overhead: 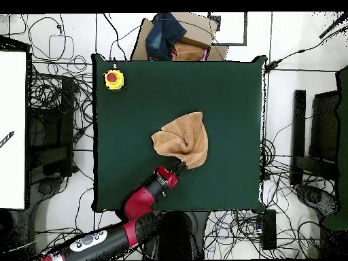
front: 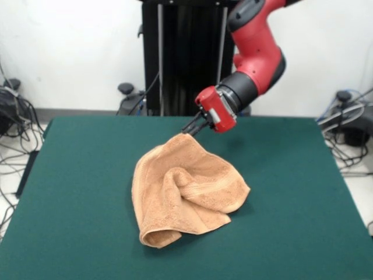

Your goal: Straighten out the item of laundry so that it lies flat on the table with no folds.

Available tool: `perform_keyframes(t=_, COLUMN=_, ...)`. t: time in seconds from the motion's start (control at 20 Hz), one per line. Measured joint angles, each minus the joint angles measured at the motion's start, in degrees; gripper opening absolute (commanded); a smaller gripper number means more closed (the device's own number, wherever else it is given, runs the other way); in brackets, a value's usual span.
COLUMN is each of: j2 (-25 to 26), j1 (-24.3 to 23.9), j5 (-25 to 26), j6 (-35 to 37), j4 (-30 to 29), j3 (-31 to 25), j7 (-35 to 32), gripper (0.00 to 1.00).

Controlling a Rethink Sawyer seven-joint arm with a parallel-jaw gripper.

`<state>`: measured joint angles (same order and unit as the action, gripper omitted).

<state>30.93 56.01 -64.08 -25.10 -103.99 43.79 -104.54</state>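
The orange-tan towel [front: 186,195] lies crumpled and folded over itself in the middle of the dark green table [front: 291,192]. One corner of it is lifted toward the robot. My gripper [front: 190,130] is shut on that raised corner, just above the table at the towel's far side. In the overhead view the towel [overhead: 183,139] sits near the table's [overhead: 129,143] middle, and my gripper [overhead: 179,164] holds its edge nearest the robot's base. The rest of the towel rests on the table in bunched folds.
A yellow box with a red button [overhead: 113,79] sits at a table corner far from the base. A cardboard box with dark cloth [overhead: 178,37] stands beyond the table's far edge. Cables cover the floor around the table.
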Motion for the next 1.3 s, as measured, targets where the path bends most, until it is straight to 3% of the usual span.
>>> perform_keyframes(t=0.55, j2=-9.43, j1=-2.30, j5=14.28, j6=-0.05, j4=-3.64, j3=-0.26, j7=0.00, gripper=0.00)
perform_keyframes(t=1.05, j2=-16.36, j1=-2.33, j5=18.48, j6=-0.96, j4=-7.09, j3=-0.92, j7=0.00, gripper=0.00)
perform_keyframes(t=1.3, j2=-16.89, j1=-2.33, j5=18.47, j6=-1.64, j4=-7.06, j3=-1.30, j7=0.00, gripper=0.00)
